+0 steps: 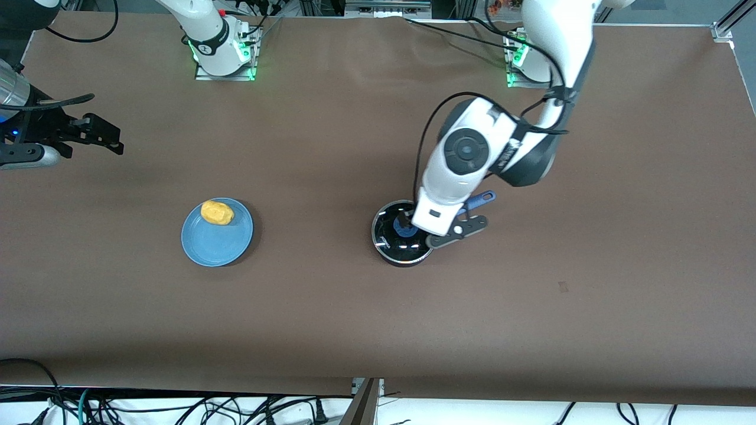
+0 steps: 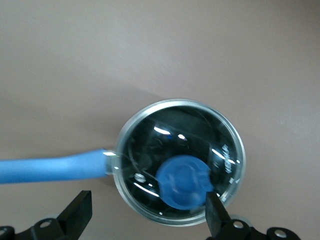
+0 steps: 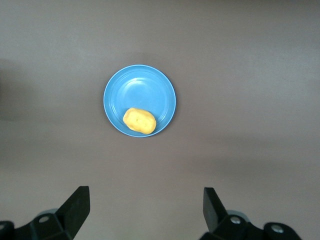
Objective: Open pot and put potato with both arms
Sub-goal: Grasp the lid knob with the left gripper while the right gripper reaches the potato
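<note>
The black pot [image 1: 401, 251] stands mid-table with its clear glass lid [image 1: 391, 227] on, and its blue handle [image 1: 481, 199] points toward the left arm's end. My left gripper [image 1: 416, 227] is low over the lid and open. In the left wrist view the lid's blue knob [image 2: 182, 181] lies between the fingers, close against one finger [image 2: 215, 210], with the pot handle [image 2: 50, 169] to the side. The yellow potato [image 1: 217, 212] lies on a light-blue plate [image 1: 215, 245]. My right gripper [image 1: 109, 137] waits open and empty, high over the right arm's end of the table. Its wrist view shows the potato [image 3: 139, 120] on the plate [image 3: 142, 87].
The brown table [image 1: 331, 319] is bare between the plate and the pot. Both arm bases [image 1: 221, 47] stand along the table edge farthest from the front camera. Cables hang below the edge nearest that camera.
</note>
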Robot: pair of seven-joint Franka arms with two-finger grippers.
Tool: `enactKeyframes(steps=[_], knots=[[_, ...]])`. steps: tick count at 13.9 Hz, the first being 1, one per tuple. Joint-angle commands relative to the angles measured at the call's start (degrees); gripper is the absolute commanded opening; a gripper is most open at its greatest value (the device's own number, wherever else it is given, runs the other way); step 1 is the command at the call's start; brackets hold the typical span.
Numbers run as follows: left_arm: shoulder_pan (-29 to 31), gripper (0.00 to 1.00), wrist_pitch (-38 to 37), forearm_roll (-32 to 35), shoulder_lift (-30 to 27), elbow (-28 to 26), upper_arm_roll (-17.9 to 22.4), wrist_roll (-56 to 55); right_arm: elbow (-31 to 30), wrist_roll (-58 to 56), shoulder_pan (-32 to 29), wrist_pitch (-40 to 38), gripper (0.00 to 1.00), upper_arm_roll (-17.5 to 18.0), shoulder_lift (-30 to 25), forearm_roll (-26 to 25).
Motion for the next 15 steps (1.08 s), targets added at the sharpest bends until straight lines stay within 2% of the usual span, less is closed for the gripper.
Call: enactKeyframes(steps=[1, 6, 8, 10, 13, 15], knots=[[-2.85, 1.0, -0.2, 1.01, 5.17, 5.69, 1.27, -2.08, 0.55, -0.38, -0.17, 0.02, 1.0, 0.05, -0.14, 0.84], [-4.7, 1.0, 1.47, 1.45, 7.37, 5.61, 1.36, -3.92, 0.38, -0.21, -0.26, -0.06, 1.0, -0.03, -0.05, 0.92], [-4.7, 1.0, 1.74, 2.67, 7.98, 5.69, 1.27, -4.89, 0.47, -0.82, -0.17, -0.06, 1.0, 0.05, 1.61, 0.58], [-4.7, 1.0, 1.74, 2.68, 7.99, 5.78, 1.27, -4.98, 0.47, -1.08, -0.17, -0.59, 1.0, 0.05, 6.51, 0.48], [-4.53, 1.0, 3.32, 2.85, 8.07, 5.78, 1.53, -4.89, 0.47, -0.91, -0.35, -1.56, 1.0, -0.03, 7.24, -0.13], [-4.53, 0.91, 3.67, 2.94, 8.07, 5.69, 1.62, -4.89, -0.15, -0.74, -0.26, -2.78, 1.0, -0.03, 7.24, -0.3]])
